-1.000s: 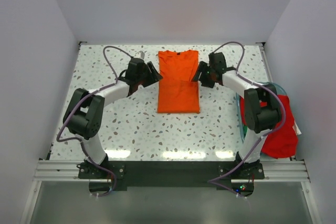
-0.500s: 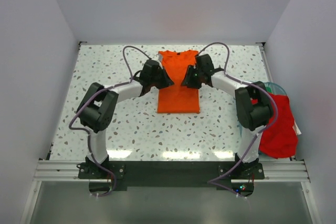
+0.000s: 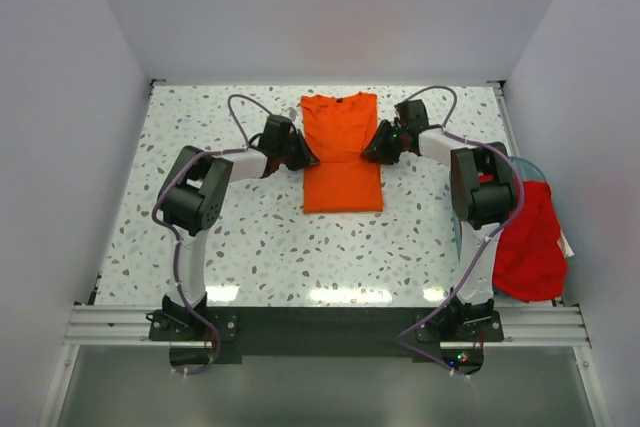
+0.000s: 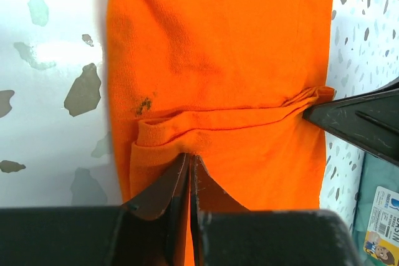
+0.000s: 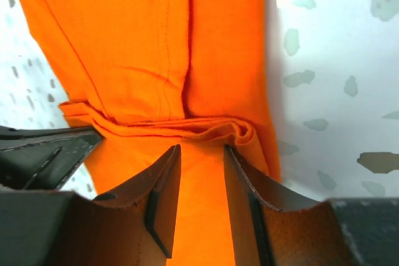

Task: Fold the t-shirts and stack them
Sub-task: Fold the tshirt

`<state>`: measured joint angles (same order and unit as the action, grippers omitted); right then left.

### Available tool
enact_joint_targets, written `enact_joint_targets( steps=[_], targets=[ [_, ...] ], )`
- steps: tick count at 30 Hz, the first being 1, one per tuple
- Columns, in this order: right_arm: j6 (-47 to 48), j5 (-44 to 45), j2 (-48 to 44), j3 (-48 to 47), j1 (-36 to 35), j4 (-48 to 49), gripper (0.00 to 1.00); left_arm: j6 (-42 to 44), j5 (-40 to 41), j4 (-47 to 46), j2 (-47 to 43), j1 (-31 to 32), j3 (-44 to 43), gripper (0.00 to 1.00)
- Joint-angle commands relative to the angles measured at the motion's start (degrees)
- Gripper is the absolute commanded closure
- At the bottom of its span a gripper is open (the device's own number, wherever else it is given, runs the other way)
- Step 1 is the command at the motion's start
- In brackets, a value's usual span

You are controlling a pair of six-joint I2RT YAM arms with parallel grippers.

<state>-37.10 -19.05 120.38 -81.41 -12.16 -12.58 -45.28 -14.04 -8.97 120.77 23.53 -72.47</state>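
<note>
Orange shirt (image 3: 340, 152), folded narrow, flat on the speckled table (image 3: 250, 232) toward 12 o'clock; left gripper (image 3: 306, 156) at its 9 o'clock edge, jaws pressed together at a crease; right gripper (image 3: 372, 153) at 3 o'clock, jaws spread over bunched cloth; red shirt (image 3: 530, 242) heaped at 4 o'clock.

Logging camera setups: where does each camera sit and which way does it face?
Top external: above, behind both arms, facing down on them, table, orange t-shirt.
Left wrist: above the left hand, facing down its closed fingers onto the shirt.
Right wrist: likewise over the right hand, fingers apart.
Shared: the shirt; each wrist view catches the other hand.
</note>
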Motion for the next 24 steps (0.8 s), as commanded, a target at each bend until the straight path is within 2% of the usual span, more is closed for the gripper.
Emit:
enact_joint_targets(
  steps=[1,7,10,16,18,24],
  targets=[
    [-2.4,-3.6,0.9,2.1,1.6,2.2,0.62,0.4,1.1,0.1,-0.1,-0.7,1.0,0.91],
    [-5.1,-8.1,-0.3,4.3,5.0,4.8,0.61,1.4,1.5,0.8,-2.5,-1.2,1.0,0.89],
    [-4.3,-8.0,-3.7,5.5,5.7,4.8,0.59,2.0,0.5,0.5,-3.9,-1.5,0.6,0.87],
    [-3.9,-4.6,-15.3,13.9,3.4,6.3,0.56,2.6,-1.7,0.4,-6.9,-1.5,-1.9,0.77],
    [-4.5,-3.2,-19.4,16.7,2.2,7.3,0.56,2.7,-1.3,0.9,-7.9,-1.5,-1.9,0.7],
    [-6.0,-1.5,-23.4,26.1,-3.6,11.4,0.56,0.5,-0.8,-1.5,-13.8,0.9,6.0,0.67]
  ],
)
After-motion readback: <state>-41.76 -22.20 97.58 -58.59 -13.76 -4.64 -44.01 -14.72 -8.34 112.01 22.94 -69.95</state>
